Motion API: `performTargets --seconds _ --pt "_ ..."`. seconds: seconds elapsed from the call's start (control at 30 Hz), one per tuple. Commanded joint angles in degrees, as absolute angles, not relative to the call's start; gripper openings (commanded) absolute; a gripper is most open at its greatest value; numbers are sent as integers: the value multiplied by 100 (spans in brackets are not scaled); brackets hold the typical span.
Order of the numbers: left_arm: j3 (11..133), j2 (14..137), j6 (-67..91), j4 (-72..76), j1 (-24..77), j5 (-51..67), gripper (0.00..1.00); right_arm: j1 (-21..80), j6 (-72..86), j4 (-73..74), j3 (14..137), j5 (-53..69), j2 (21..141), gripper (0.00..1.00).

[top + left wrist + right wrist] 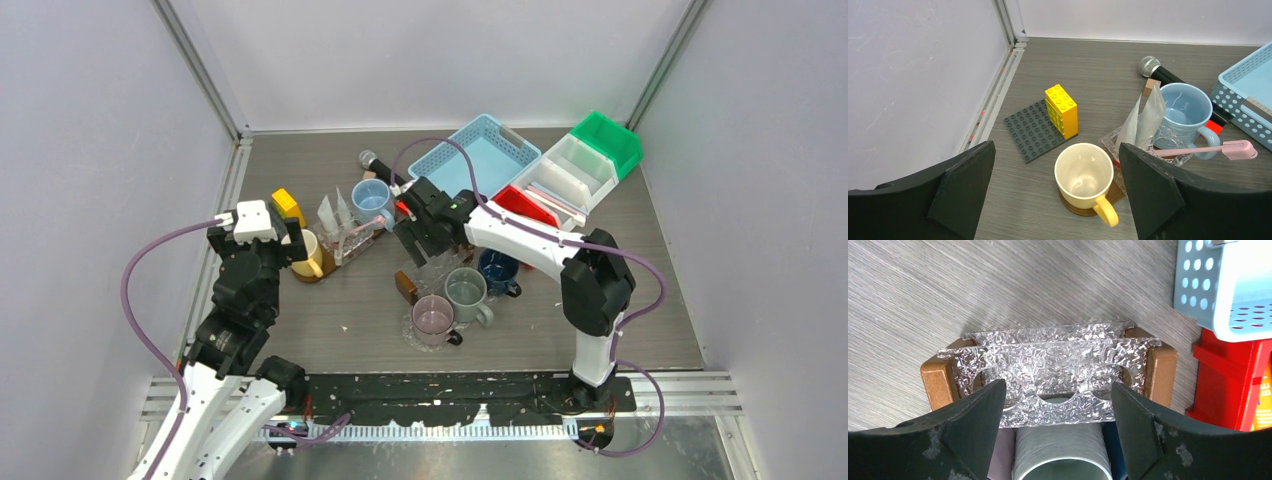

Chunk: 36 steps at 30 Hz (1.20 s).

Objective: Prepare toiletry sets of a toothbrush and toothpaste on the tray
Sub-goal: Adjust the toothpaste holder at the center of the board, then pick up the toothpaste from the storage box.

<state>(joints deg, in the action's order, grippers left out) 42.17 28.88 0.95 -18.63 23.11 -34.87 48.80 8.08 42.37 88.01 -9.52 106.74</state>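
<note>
While our left gripper (1057,145) hangs spread wide above the yellow mug (1083,172), the pink toothbrush (1198,149) lies just to its right beside the blue mug (1180,112), long axis running sideways, slim end toward those fingers (1148,190). Farther right, our right gripper (1058,385) hovers, fingers apart and empty, over a clear rack (1048,357). We judge neither arm clearly nearer; no writing reads.

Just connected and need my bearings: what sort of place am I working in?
Probably a lab robot test cell: blank panel walls on aluminium framing box in the table, which holds unrelated props: a cream mug, toy bricks, a microphone.
</note>
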Motion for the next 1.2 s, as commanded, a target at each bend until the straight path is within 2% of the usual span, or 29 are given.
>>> performTargets --seconds 0.0,0.23,0.37,0.77,0.93,1.17 --pt "4219 2896 35 -1615 2266 -3476 98 4900 884 4270 9102 -1320 10258 84" --pt "4219 2883 66 -1617 2260 -3432 98 4751 580 4297 8865 -2306 9484 88" --pt "4219 2863 87 -1615 2260 -3395 98 4270 615 4234 8469 -2613 8942 88" --pt "4219 2927 158 -1619 2259 -3251 98 1727 2895 2400 5588 -807 6653 86" --pt "4218 2986 157 -1622 2260 -3259 98 1000 3592 1829 4884 -629 6184 86" --pt "4238 2948 149 -1637 2259 -3257 97 -187 4398 864 4066 629 6122 84"
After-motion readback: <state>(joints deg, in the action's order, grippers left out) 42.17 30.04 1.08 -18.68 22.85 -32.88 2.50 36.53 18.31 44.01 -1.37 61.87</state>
